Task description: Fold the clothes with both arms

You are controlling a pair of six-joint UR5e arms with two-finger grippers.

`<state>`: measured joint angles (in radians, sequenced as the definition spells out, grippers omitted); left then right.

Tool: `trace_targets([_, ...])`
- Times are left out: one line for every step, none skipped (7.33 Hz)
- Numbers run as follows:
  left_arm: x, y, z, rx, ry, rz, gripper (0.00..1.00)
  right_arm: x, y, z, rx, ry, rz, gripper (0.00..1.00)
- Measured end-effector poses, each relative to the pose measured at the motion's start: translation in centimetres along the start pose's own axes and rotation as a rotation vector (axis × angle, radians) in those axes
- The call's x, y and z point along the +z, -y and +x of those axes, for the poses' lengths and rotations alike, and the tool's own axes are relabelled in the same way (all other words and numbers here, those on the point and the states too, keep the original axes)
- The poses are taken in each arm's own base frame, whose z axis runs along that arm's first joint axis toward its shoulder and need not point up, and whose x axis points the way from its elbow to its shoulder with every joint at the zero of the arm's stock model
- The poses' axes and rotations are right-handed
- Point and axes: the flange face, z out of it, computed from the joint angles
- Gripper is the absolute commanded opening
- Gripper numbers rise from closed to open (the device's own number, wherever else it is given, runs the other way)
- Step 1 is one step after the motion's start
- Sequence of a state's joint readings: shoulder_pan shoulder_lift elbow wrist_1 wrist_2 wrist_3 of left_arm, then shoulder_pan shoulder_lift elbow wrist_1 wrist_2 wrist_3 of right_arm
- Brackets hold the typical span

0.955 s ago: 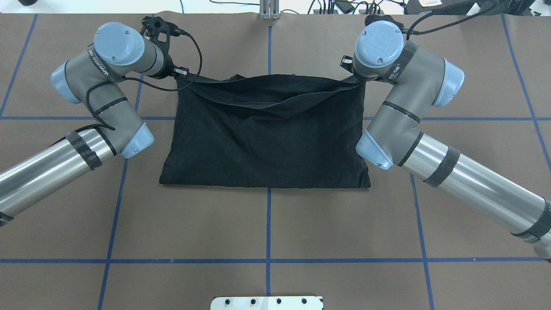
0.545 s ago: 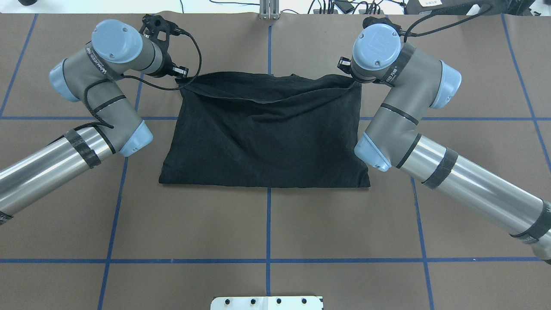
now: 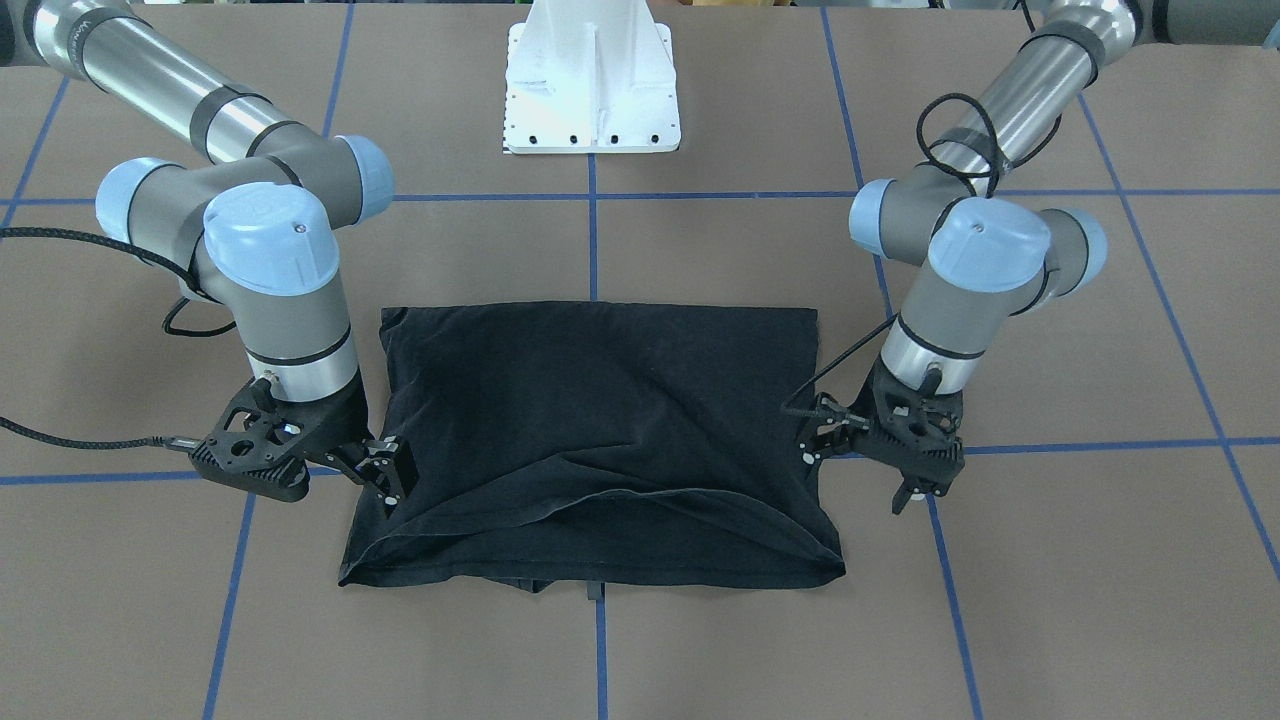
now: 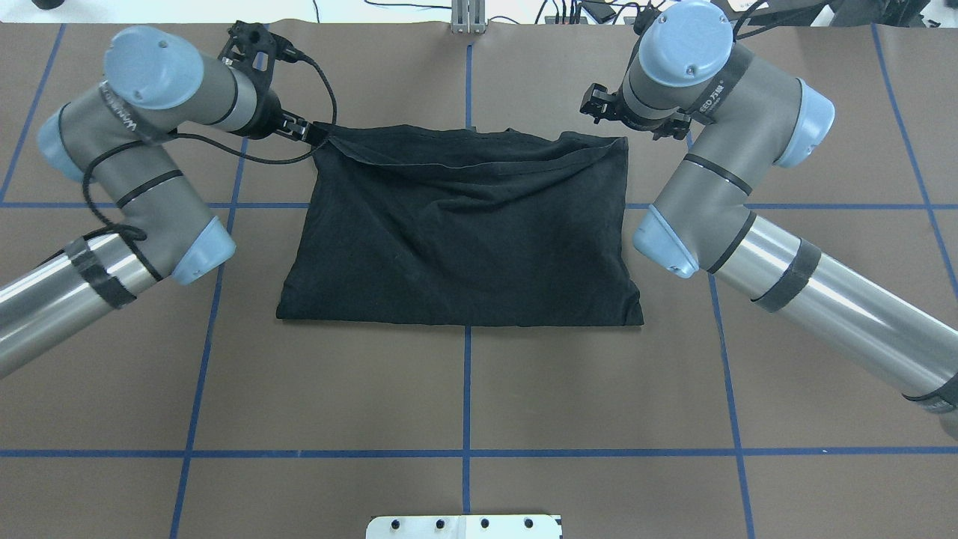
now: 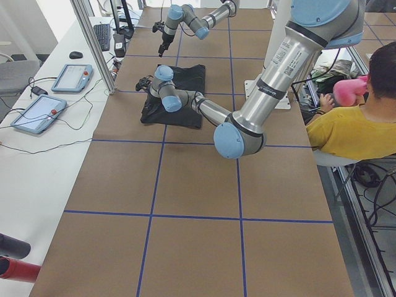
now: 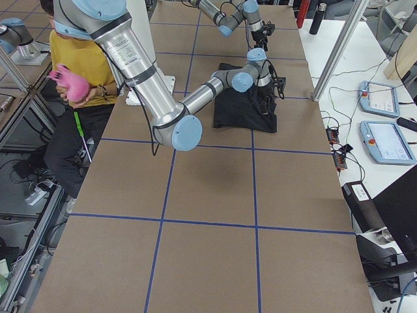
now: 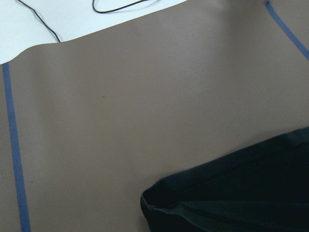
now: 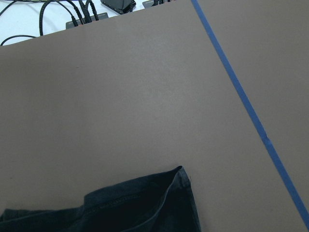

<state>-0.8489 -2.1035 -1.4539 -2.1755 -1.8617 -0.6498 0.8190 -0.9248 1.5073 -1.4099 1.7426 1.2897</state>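
The black T-shirt point(image 4: 464, 232) lies folded into a rough rectangle on the brown table, its top layer's far edge slightly wavy; the front-facing view shows it too point(image 3: 600, 420). My left gripper point(image 4: 303, 131) sits right at the far-left corner, jaws apart and empty, on the right in the front-facing view point(image 3: 808, 435). My right gripper point(image 4: 593, 103) is open and hangs clear of the far-right corner point(image 3: 388, 468). Each wrist view shows only a shirt corner flat on the table point(image 7: 231, 198) point(image 8: 125, 208), with no fingers in sight.
The white pedestal base point(image 3: 592, 90) stands behind the shirt on the robot's side. Cables point(image 4: 599, 11) crowd the table's far edge. A seated person in yellow point(image 5: 352, 124) is beside the base. Tablets point(image 5: 43, 111) lie on the white side bench.
Both grippers have let go of the top layer's far corners, which now lie down. The right gripper has risen and drawn back from the shirt. The left arm rose a little.
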Motion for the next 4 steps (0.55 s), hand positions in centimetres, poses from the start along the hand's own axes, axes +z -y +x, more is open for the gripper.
trace_targets([-2.5, -2.8, -0.6, -0.013, -0.024, 0.011, 1.00, -1.0, -0.6, 0.8, -0.008, 0.020, -0.004, 1.00])
trace_targets([-4.1, -5.7, -0.7, -0.042, -0.057, 0.015, 1.00, -1.8, -1.4, 1.7, -0.015, 0.035, -0.005, 1.00])
trace_targets([-4.2, -9.2, 0.3, -0.079, -0.115, 0.010, 1.00, -2.3, -2.0, 2.2, -0.020, 0.045, -0.006, 1.00])
trace_targets([-3.7, -12.4, 1.9, -0.121, -0.174, -0.004, 1.00, -2.6, -2.4, 2.4, -0.024, 0.050, -0.008, 1.00])
